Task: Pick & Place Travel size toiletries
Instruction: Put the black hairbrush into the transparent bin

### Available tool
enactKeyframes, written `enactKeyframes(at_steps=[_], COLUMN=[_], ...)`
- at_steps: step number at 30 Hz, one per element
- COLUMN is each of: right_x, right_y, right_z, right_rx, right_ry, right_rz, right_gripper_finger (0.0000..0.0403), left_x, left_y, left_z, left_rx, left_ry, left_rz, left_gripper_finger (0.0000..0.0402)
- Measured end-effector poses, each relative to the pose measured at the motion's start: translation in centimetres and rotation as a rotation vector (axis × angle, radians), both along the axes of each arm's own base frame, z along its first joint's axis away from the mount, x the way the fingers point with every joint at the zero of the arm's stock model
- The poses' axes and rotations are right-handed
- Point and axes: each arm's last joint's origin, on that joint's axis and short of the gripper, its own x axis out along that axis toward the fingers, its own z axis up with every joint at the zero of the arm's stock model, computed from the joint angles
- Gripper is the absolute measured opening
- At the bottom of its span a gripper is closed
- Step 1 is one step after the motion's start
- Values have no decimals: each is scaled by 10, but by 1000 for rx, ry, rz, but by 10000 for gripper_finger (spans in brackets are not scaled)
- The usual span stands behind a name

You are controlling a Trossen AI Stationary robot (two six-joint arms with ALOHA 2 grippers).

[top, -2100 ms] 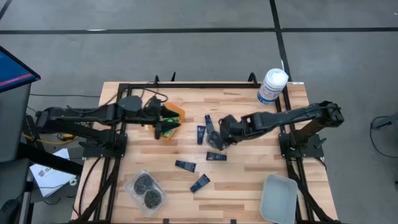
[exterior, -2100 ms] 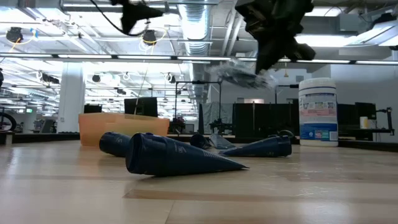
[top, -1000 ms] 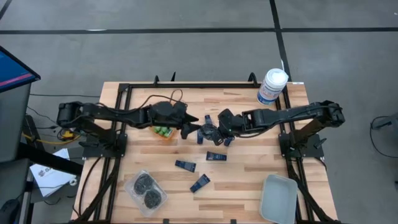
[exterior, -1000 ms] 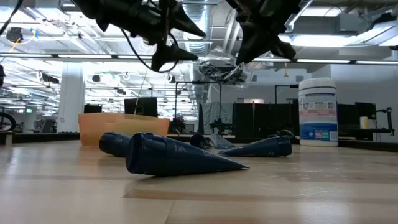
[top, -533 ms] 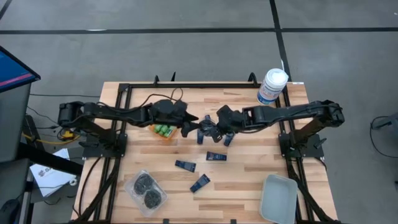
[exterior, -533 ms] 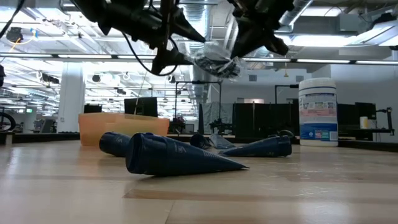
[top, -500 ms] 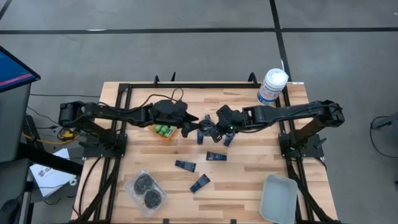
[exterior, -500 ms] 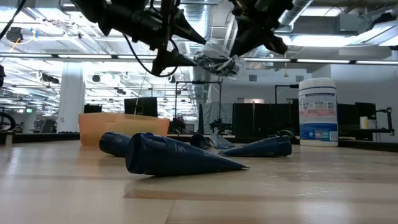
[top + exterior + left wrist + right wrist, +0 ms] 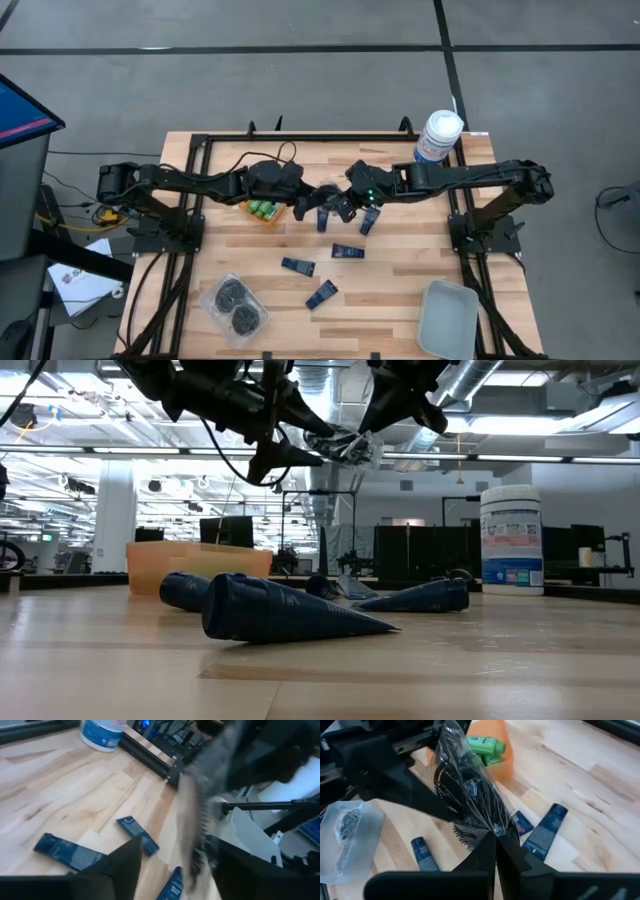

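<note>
Above the middle of the table (image 9: pixel 400 270), the right gripper (image 9: pixel 492 837) has its fingers pressed together on the lower edge of a clear packet (image 9: pixel 465 790) with a black round piece inside, holding it in the air. The left gripper (image 9: pixel 305 200) faces it with fingers spread wide, one on each side of the packet; whether they touch it cannot be told. Green bottles (image 9: pixel 487 746) lie in an orange bin (image 9: pixel 268 208) just beside the left gripper. Navy tubes (image 9: pixel 322 293) lie scattered on the wood below. Two more packets rest in a clear bin near the front left corner.
</note>
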Motion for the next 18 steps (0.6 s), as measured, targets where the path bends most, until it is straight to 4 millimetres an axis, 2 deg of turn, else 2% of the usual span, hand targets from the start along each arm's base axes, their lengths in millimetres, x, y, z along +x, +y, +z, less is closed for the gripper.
enactKeyframes(at_steps=[12, 18], right_x=[0, 0], right_y=[-4, -4], right_z=[0, 0], right_rx=[-13, -58], right_ry=[7, 21], right_rz=[28, 77], right_gripper_finger=[0, 5], left_x=[1, 1], left_y=[-1, -2], left_z=[1, 2], left_rx=[-32, -33], left_ry=[-18, -20], left_rz=[-45, -47], left_gripper_finger=[26, 29])
